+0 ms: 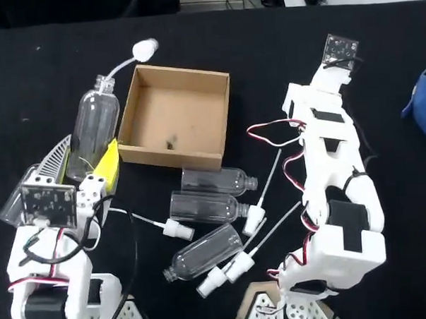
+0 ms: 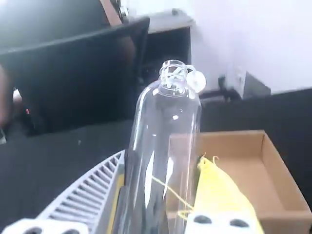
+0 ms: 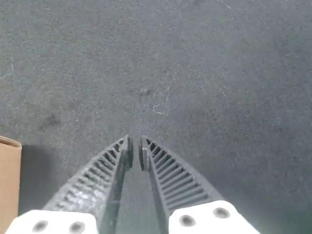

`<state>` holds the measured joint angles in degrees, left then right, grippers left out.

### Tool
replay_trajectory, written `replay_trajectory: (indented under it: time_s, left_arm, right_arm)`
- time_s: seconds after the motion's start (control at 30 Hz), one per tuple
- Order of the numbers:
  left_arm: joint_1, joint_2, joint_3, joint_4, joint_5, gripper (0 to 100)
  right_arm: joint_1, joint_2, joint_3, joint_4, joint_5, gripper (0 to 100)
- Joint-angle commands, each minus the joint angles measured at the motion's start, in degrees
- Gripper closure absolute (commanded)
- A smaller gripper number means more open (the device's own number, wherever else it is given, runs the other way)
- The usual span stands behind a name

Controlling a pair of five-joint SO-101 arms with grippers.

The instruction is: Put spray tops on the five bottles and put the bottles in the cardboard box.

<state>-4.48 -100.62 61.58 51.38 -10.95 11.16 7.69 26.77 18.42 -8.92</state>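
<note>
Worktop [image 1: 379, 67]: black cloth.
Left claw [image 1: 84, 156]: gripping clear plastic bottle [image 1: 95, 126] beside brown cardboard box [image 1: 172, 158].
Right claw [image 3: 135, 151]: nearly closed, empty.

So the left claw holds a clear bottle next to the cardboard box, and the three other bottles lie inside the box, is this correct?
Not quite. The high view shows the three loose bottles lying on the black table just outside the cardboard box, not inside it. The rest is right: the left claw holds a clear bottle next to the box.
</note>
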Motion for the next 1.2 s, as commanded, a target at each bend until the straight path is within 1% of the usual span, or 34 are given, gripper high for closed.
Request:
replay_trajectory:
  time_s: [0.0, 0.2, 0.3, 0.4, 0.53, 0.7, 0.8, 0.9, 1.03, 1.1, 1.17]
  left_arm:
    - [-0.13, -3.08, 1.63, -6.77, 0.88, 97]
    - [-0.04, -4.04, 5.32, -12.40, 0.97, 97]
    - [0.75, -4.04, 6.29, -15.30, 0.97, 97]
    - [5.76, -4.04, 5.85, -15.91, 0.97, 97]
    - [12.97, -4.04, 6.20, -16.18, 0.97, 97]
    - [16.40, -4.04, 6.29, -16.18, 0.97, 97]
    - [16.40, -4.04, 6.20, -16.18, 0.97, 97]
    - [16.40, -4.04, 6.20, -16.00, 0.97, 97]
    - [16.48, -4.04, 6.02, -16.09, 0.97, 97]
    - [16.66, -4.04, 5.93, -16.18, 0.97, 97]
    - [18.51, -4.04, 5.93, -16.18, 0.97, 97]
  right_arm:
    - [-0.18, -1.45, -6.37, 5.98, -0.53, 98.4]
    - [-3.43, -1.80, -18.24, 22.24, -0.62, 98.5]
    - [-3.43, -1.80, -25.19, 29.80, -2.11, 98.7]
    - [-0.53, -1.80, -31.87, 37.36, -6.15, 98.7]
    - [4.48, -1.80, -38.11, 43.08, -4.84, 98.7]
    - [10.37, -1.80, -42.59, 48.00, -2.02, 98.7]
    - [12.75, -1.89, -43.74, 50.11, -0.09, 98.7]
    - [13.54, -4.00, -42.95, 52.57, 2.46, 98.7]
    - [13.27, -12.09, -37.32, 53.45, 5.54, 98.7]
    - [13.10, -17.63, -32.75, 51.60, 6.07, 98.7]
    - [12.40, -23.43, -28.00, 49.41, 6.15, 98.7]
